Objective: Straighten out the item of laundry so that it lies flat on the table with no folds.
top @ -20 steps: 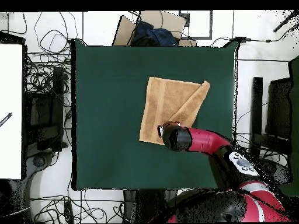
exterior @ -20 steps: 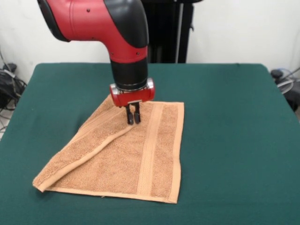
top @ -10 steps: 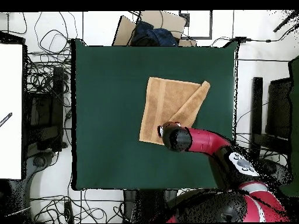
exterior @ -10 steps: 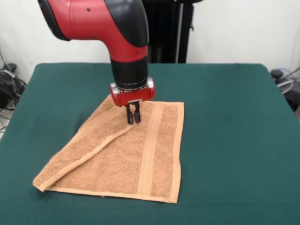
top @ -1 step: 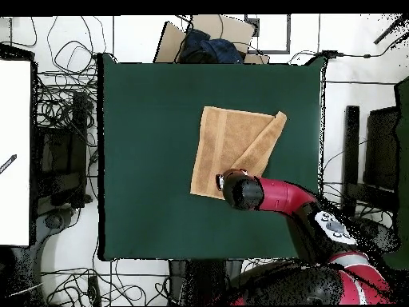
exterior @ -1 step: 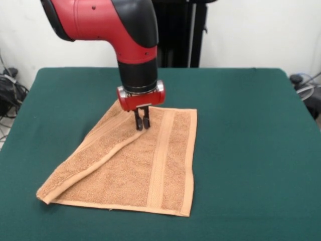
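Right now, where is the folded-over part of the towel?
In the front view, the fold runs along the towel's left side, from just below the gripper down to the near-left corner.

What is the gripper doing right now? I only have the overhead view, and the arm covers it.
Observer: In the front view the gripper points straight down, with its tips at the towel, holding a corner of the folded-over flap.
Operator: Is any cloth lifted off the table there?
Observer: Only the flap's corner, slightly. Around the tips the towel lies low on the table, with no raised peak.
Operator: Is the flap lying flat too?
Observer: No. The gripper holds it up at one corner, with a doubled edge running down to the corner nearest the front camera.
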Robot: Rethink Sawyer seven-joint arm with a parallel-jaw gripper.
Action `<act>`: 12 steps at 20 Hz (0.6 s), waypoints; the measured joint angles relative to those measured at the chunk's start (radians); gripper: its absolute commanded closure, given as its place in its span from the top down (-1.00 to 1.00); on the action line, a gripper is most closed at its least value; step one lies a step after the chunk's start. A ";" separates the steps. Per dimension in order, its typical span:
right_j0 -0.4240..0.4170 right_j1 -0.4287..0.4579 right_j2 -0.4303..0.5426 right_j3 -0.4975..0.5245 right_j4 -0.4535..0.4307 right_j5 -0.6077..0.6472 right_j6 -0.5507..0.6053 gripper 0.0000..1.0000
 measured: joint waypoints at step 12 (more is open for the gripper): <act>-0.007 -0.013 -0.004 0.031 0.000 0.000 0.000 -1.00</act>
